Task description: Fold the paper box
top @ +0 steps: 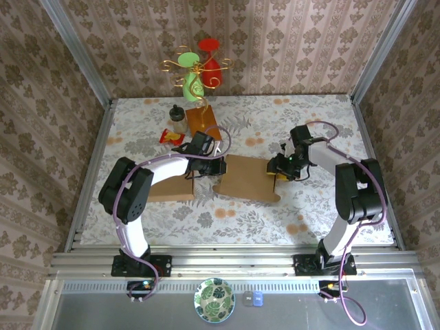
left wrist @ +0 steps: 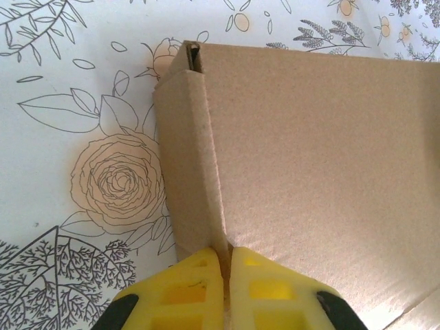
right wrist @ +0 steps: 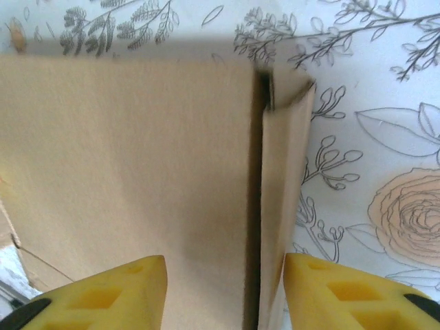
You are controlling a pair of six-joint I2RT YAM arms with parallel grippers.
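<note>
On the table (top: 309,213), the left end effector (left wrist: 225,260) pinches the paper box (left wrist: 309,158)

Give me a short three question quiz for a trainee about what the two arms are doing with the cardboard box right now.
1. True or false: the left tool is shut on the brown cardboard box.
2. The right tool is: A open, straddling part of the box; B shut on the box; C over bare table, away from the box.
3. What colour are both tools' fingers?
Key: 1 true; 2 A; 3 yellow.
</note>
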